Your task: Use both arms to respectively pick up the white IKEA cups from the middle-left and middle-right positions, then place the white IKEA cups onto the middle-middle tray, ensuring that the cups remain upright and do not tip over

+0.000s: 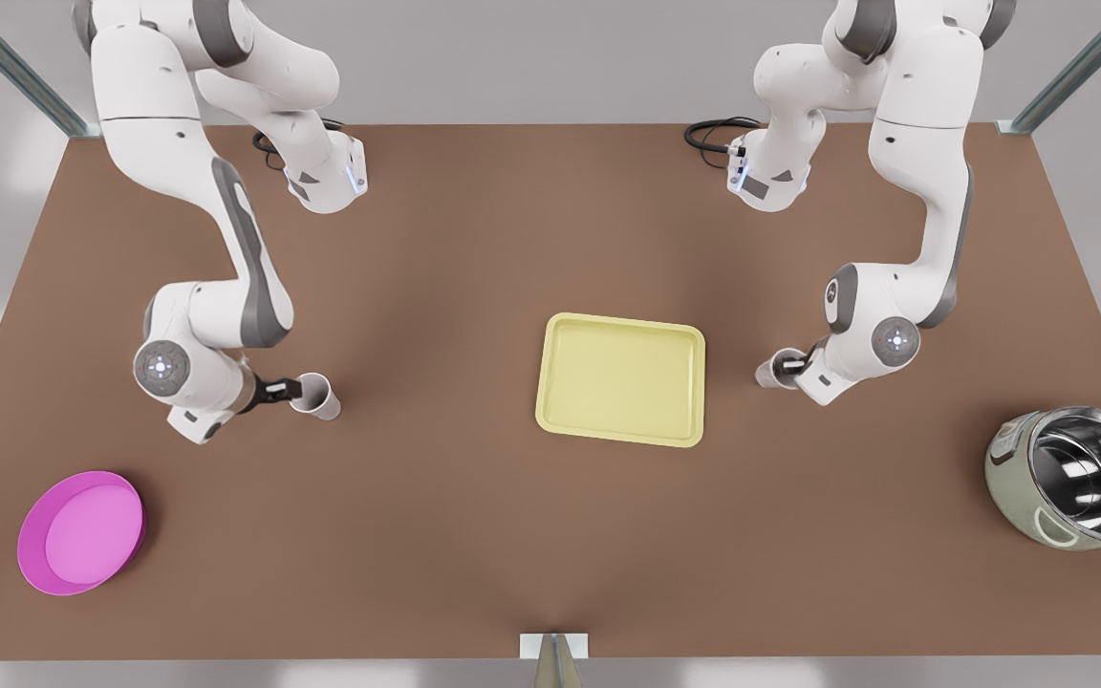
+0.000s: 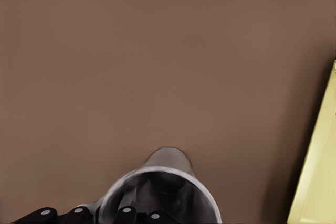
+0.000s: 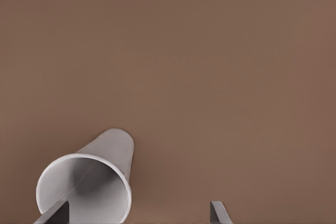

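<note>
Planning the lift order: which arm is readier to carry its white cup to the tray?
Left. The left tool straddles the left cup at its rim, apparently gripping. The right tool is open, with the right cup off-centre beside one finger.

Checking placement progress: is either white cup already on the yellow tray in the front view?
No. The tray lies bare, one cup at the left pincer and the other cup on the table beside the right arm.

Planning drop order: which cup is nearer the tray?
The cup on the front view's right: only a short gap to the tray. The other cup, on its left, sits much farther off.
</note>
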Robot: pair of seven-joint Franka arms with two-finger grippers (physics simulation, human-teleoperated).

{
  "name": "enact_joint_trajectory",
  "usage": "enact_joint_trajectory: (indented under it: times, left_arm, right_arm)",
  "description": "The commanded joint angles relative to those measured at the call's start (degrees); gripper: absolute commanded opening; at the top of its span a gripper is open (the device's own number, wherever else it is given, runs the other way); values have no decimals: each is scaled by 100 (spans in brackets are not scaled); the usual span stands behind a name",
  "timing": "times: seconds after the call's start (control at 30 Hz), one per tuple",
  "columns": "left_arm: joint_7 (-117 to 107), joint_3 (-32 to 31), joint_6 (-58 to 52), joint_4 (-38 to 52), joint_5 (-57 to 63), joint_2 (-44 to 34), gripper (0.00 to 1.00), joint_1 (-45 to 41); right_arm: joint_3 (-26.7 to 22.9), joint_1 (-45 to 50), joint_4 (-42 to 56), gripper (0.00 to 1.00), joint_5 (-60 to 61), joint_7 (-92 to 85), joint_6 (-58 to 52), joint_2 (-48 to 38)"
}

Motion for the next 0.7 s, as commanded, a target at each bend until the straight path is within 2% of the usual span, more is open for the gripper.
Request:
enact_joint_trajectory:
  times: [0.0,0.13,0.2,0.3,0.4,0.67]
  left_arm:
    - [119,0,80,11,-55,-4,21,1]
    - [119,-9,-60,125,-47,-92,21,-16]
    - [110,-44,-367,458,-240,-215,21,-87]
    - [-1462,-791,-605,1768,-433,409,21,-131]
    - [-1797,-1309,-597,2094,-1207,523,21,-122]
    - [-1735,-1679,-438,2094,-1154,1085,21,-175]
  right_arm:
    - [1,0,-124,100,40,-34,650,4]
    - [1,-53,-387,100,40,-113,940,22]
    - [1,-53,-397,100,31,-113,1010,109]
    - [1,-44,-396,100,31,-113,1081,206]
    - [1,-44,-590,100,31,-113,1292,206]
    - [27,8,-678,100,31,-131,1345,285]
